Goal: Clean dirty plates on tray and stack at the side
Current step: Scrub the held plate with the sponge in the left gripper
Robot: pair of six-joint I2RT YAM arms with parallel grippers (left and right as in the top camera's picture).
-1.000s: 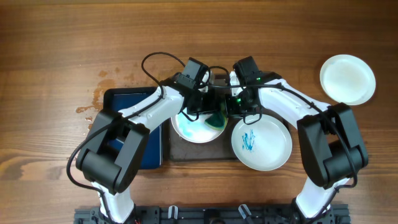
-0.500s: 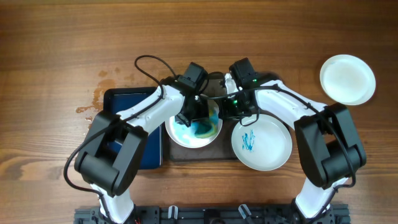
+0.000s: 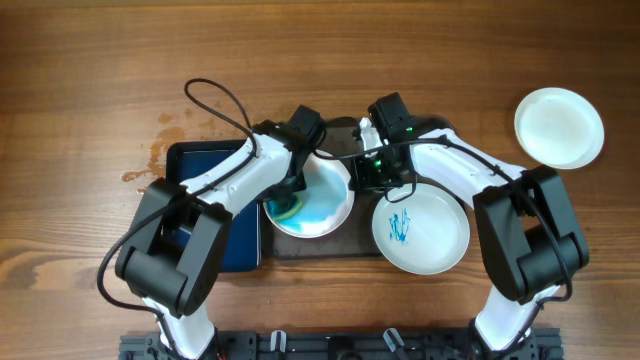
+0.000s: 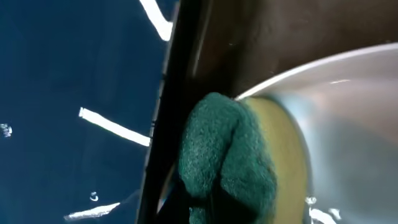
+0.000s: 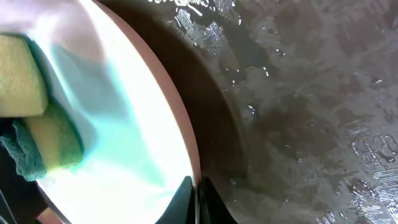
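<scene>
Broadly, one brown wooden worktop [image 3: 90,60] fills the overhead view, with open room along its far side and at both ends.

Two trays lie side by side on it. The large dark grey-brown tray [image 3: 322,248], rectangular with a raised rim, sits in the middle. A smaller dark blue tray [image 3: 200,158] lies just to its left.

There are three round white plates:
- The smeared plate [image 3: 320,195], streaked teal across its face, lies on the grey-brown tray and hangs over that tray's left edge.
- The scribbled plate [image 3: 421,230], marked with blue lines, overlaps the same tray's right edge.
- The clean plate [image 3: 559,127] lies well apart on bare wood near the far right corner.

One green and yellow sponge [image 4: 227,162] presses on the left side of the smeared plate, beside its rim. It is squeezed in the closed left gripper [image 3: 291,196], whose fingers are hidden in both views.

The right gripper [image 3: 370,180] is closed, its tips meeting at the right rim of the smeared plate. Whether they pinch the rim cannot be told.

Little of the grey-brown tray shows beneath the plates and arms, and the left arm covers much of the blue tray. The left wrist view is close and blurred.
</scene>
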